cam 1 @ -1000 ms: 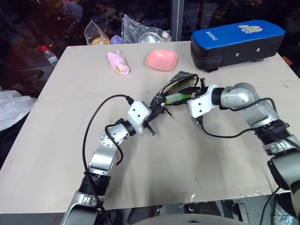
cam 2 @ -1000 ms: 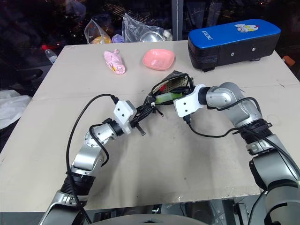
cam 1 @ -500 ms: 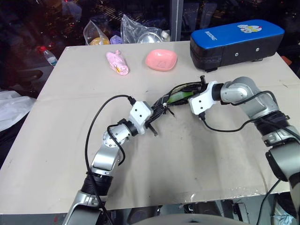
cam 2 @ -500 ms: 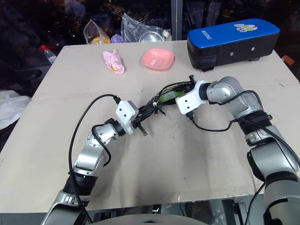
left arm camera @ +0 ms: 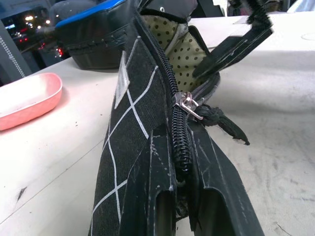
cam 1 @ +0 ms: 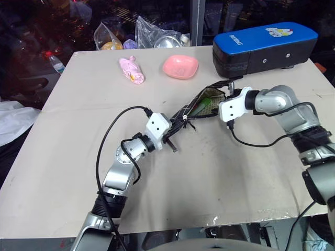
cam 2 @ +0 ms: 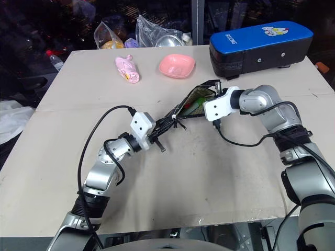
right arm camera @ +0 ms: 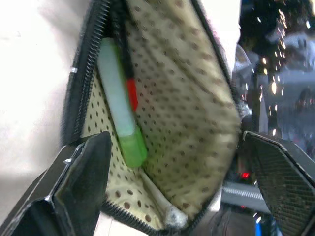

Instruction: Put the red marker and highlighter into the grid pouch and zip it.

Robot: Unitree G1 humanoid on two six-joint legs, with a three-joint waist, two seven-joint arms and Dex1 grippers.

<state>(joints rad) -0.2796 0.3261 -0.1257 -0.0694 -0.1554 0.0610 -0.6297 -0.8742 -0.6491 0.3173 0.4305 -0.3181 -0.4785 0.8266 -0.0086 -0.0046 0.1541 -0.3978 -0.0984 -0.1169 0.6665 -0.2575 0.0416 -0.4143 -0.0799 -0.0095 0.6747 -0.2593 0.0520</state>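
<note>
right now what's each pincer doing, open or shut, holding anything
Left pincer: shut on the grid pouch, clamping its zipper edge.
Right pincer: open, holding nothing, at the pouch's open mouth.

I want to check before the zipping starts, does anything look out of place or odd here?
Nothing is spilled or damaged. The highlighter and red marker lie inside the grid pouch, whose mouth gapes unzipped. The left gripper is shut on the pouch's zipper edge, and the right gripper is open at the mouth.

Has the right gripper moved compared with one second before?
Yes. The right gripper moved toward the blue case, still at the grid pouch's mouth, and stands open.
</note>
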